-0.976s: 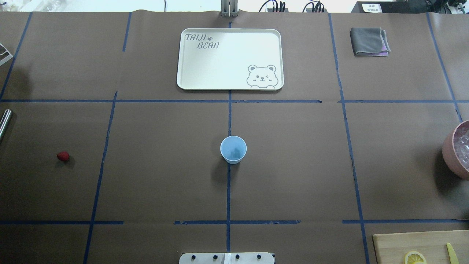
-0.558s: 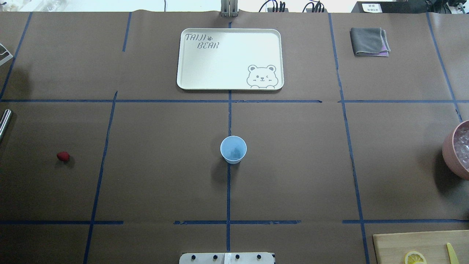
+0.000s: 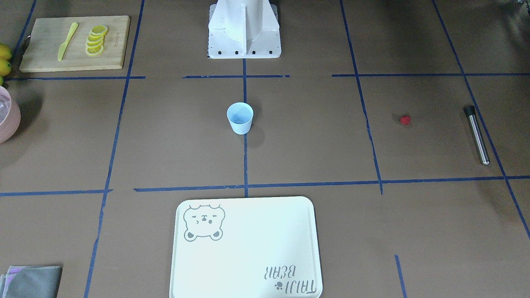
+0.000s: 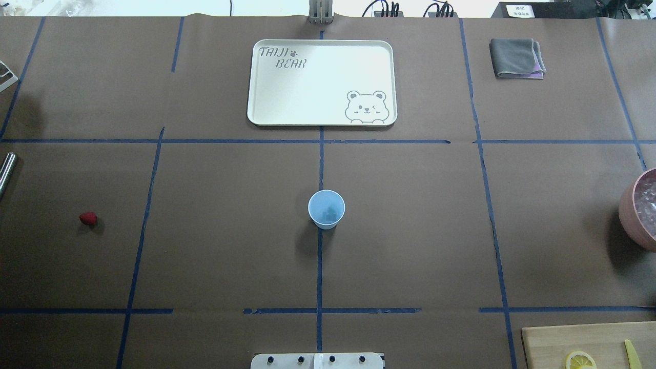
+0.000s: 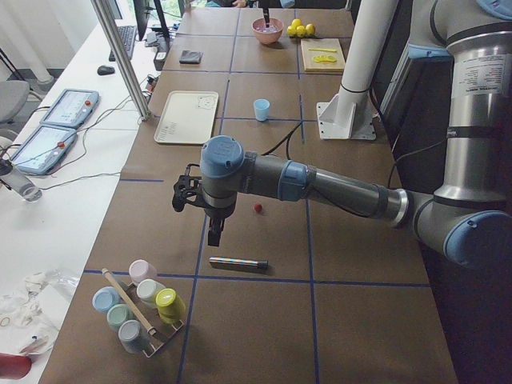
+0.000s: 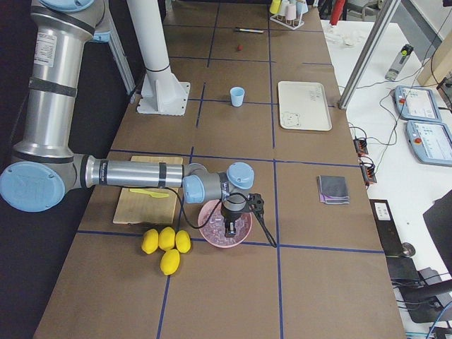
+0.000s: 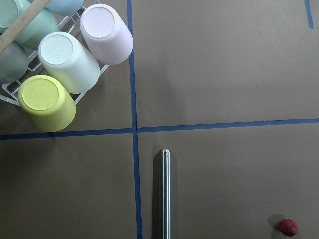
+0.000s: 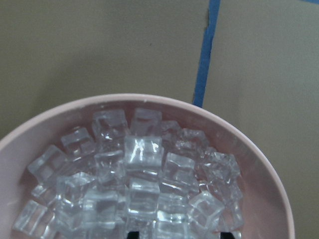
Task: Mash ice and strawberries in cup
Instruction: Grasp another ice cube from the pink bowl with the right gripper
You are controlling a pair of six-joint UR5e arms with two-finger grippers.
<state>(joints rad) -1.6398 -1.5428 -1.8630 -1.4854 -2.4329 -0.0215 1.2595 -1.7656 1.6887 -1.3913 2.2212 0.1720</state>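
The pale blue cup (image 4: 326, 209) stands upright at the table's middle, also seen in the front view (image 3: 240, 118). A small red strawberry (image 4: 88, 219) lies alone on the paper on the left side, and sits in the lower right corner of the left wrist view (image 7: 288, 227). The ice (image 8: 134, 184) fills the pink bowl (image 4: 635, 210). My right gripper (image 8: 179, 235) hovers over it, open, with its two dark tips wide apart at the frame's bottom edge. My left gripper (image 5: 214, 234) hangs above a steel muddler (image 7: 164, 194); I cannot tell its state.
A cream bear tray (image 4: 322, 82) lies beyond the cup, with a grey cloth (image 4: 516, 58) at the far right. A cutting board (image 3: 74, 41) holds lemon slices and a yellow knife. Whole lemons (image 6: 166, 244) lie by the bowl. A rack of coloured cups (image 7: 65, 59) stands past the muddler.
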